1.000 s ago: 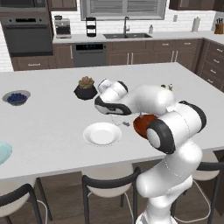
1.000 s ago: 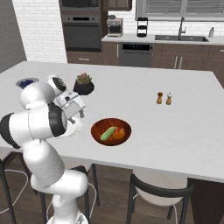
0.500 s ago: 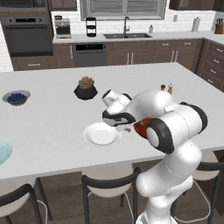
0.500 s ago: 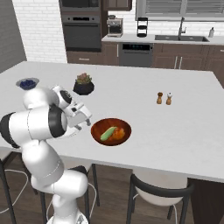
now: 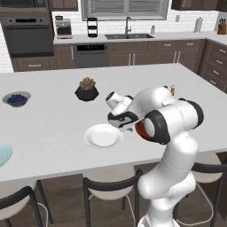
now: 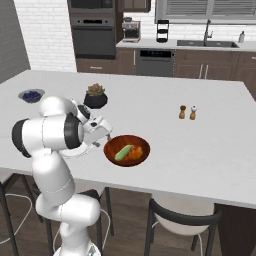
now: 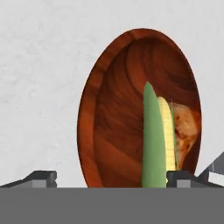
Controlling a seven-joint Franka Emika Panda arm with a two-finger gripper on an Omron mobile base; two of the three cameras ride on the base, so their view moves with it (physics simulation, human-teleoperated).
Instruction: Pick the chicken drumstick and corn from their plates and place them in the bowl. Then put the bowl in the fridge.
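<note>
From the left base camera: white plate (image 5: 103, 135) sitting bare on the island, gripper (image 5: 129, 127) hanging just right of it, bowl (image 5: 141, 128) mostly tucked behind the arm. Right base camera: bowl (image 6: 127, 150) just past the spread-open, empty gripper (image 6: 106, 134), with corn (image 6: 123, 152) and chicken drumstick (image 6: 135, 152) lying side by side inside. Hand camera: looking straight into the bowl (image 7: 113, 127), corn (image 7: 156, 140) touching the drumstick (image 7: 186, 131), fingertips (image 7: 43, 178) wide apart, gripping nothing.

white plate (image 5: 103, 135), plant pot (image 5: 86, 90), blueberries (image 5: 16, 98)
</note>
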